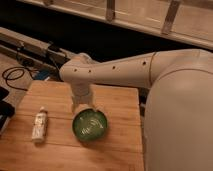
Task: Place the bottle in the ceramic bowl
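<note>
Robot's body: a big, smooth, pale shell filled the right side of the view, closest to where I stood.
Table: a wooden table, its boards running side to side, carried both of the task's things.
Bottle: the small whitish bottle lay on its side near the left edge of the table. It touched nothing and sat well apart from the gripper.
Bottle's long axis: it ran roughly from the near edge toward the far edge, leaning a little. The cap seemed to point away from me, though I could not be sure.
Bowl: the glossy dark green bowl stood upright near the middle of the table, to the right of the bottle with bare wood between them. Nothing lay inside it.
Gripper: the gripper pointed straight down just behind the bowl's far rim. Its fingers were spread wide and held nothing.
Key relation: from the gripper, the bottle lay off to the left of the view and a little nearer to me. The bowl sat almost directly under the gripper.
Next move, as I judged it: the gripper would have to travel left, clear of the bowl, and close across the bottle's narrow width.
Arm: the pale arm reached in from the right, bending down at the wrist.
Floor beyond: dark cables curled past the table's far left corner.
Background: a pale rail crossed the top.
</note>
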